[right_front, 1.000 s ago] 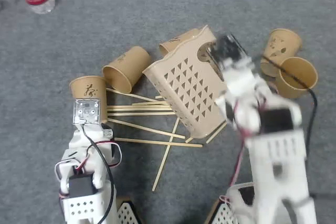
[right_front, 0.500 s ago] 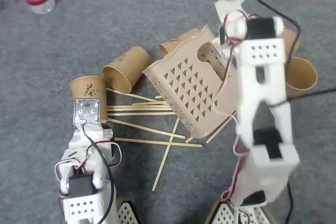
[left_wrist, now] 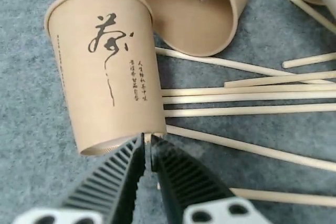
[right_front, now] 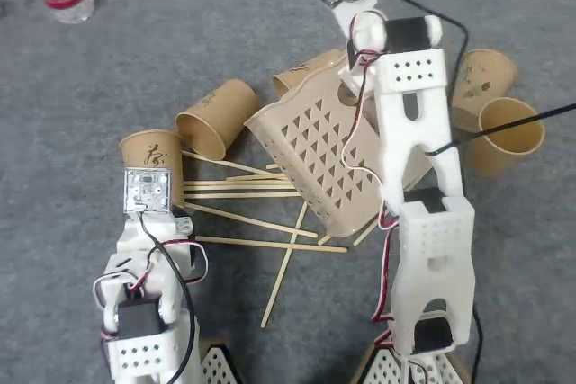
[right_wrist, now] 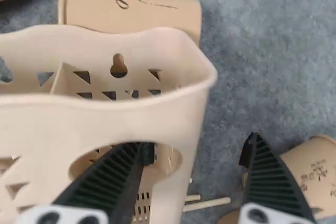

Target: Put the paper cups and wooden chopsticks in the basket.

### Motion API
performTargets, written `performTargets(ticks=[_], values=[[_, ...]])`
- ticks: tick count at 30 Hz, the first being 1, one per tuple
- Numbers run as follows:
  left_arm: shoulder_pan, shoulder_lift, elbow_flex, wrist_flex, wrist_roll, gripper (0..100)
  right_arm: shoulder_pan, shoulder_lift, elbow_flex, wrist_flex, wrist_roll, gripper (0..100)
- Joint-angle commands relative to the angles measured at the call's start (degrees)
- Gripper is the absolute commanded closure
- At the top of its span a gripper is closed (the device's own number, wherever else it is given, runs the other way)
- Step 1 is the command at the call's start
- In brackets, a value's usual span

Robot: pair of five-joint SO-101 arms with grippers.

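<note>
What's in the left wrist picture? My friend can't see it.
The robot's left hand, closed, sits at the bottom edge of a brown paper cup. Another cup and several wooden chopsticks lie on grey carpet beside it.

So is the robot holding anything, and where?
The left gripper is shut on nothing, its tips at the paper cup's bottom rim; the right gripper, open, holds nothing.

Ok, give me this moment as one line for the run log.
left gripper shut, tips at paper cup base | right gripper open at basket end wall | chopsticks loose on carpet
</note>
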Motion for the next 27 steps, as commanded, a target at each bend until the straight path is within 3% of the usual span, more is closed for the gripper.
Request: performTargets(ticks=[1, 8, 13, 14, 21, 27], values=[[0.26, -1.14, -0.75, -1.32, -0.44, 99, -0.4, 0.92, -5.01, -0.22, 1.05, 73.5], [0.26, -1.14, -0.75, -1.32, -0.44, 99, 0.22, 6.81, -9.14, 0.04, 1.41, 74.5], [0.26, -1.14, -0.75, -1.32, -0.44, 99, 0.13, 8.04, -12.92, 0.4, 1.41, 98.5], [0.26, -1.14, -0.75, -1.32, -0.44, 99, 0.04, 7.96, -13.8, 0.66, 1.14, 99.7], [0.26, -1.14, -0.57, -1.32, -0.44, 99, 1.27, 4.44, -25.32, 7.78, 0.79, 99.1], [0.26, -1.14, -0.57, -1.32, -0.44, 99, 6.11, -3.3, -25.32, 7.69, -7.3, 99.2]])
